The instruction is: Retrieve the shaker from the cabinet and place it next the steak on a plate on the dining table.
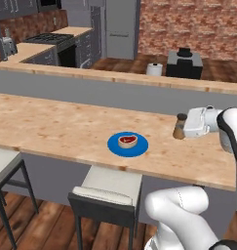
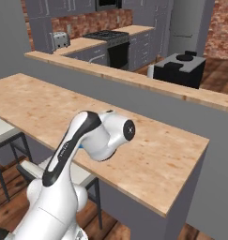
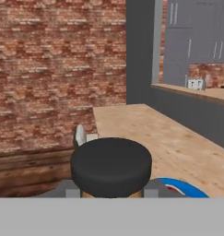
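Observation:
The shaker (image 1: 179, 131), tan wood with a dark cap, stands upright at the right part of the dining table (image 1: 56, 127), and my gripper (image 1: 184, 128) is shut on it from the right. I cannot tell whether its base touches the wood. The blue plate (image 1: 139, 148) lies about a hand's width to the shaker's left, with the steak (image 1: 128, 141) on it. In the hand view the shaker's black cap (image 3: 111, 165) sits close in front, and the plate's blue rim (image 3: 185, 188) shows at the lower right on the table (image 3: 168, 143).
A raised wooden ledge (image 1: 115, 76) runs behind the table, with a black appliance (image 1: 184, 63) and a white roll (image 1: 154, 69) beyond it. Two stools (image 1: 108, 188) (image 1: 3, 166) stand at the table's near side. My arm (image 2: 94, 136) covers part of the table in the right base view.

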### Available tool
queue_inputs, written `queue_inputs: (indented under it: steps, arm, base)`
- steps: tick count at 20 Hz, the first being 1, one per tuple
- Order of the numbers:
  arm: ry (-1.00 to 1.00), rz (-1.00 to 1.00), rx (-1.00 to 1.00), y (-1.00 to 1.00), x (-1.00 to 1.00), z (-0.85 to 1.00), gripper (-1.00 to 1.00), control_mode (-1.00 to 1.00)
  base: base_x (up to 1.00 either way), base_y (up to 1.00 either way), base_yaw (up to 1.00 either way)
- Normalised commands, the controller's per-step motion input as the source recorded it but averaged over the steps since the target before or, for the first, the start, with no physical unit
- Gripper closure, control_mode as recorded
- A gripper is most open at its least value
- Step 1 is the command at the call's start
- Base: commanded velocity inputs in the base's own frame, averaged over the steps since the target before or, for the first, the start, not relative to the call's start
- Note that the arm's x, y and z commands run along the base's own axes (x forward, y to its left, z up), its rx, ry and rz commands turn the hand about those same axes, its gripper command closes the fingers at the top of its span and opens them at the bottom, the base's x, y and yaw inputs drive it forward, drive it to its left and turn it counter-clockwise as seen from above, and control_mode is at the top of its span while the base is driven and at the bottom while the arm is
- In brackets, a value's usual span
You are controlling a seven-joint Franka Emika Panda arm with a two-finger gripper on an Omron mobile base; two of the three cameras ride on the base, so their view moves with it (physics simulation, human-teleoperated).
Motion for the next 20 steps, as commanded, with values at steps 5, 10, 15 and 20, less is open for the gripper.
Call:
queue_inputs:
  steps: [5, 10, 15, 20]
  arm:
    - [0.0, 0.11, 0.0, -0.06, 0.23, -0.04, 1.0, -1.0]
    - [0.01, 0.09, 0.0, -0.11, 0.17, -0.08, 1.0, -1.0]
    - [0.0, 0.08, 0.0, -0.05, 0.13, -0.24, 1.0, -1.0]
    - [0.0, 0.03, 0.0, -0.01, 0.09, -0.32, 1.0, -1.0]
  base:
    - [0.0, 0.0, 0.0]
    - [0.0, 0.0, 0.0]
    - [0.0, 0.0, 0.0]
    - [0.0, 0.0, 0.0]
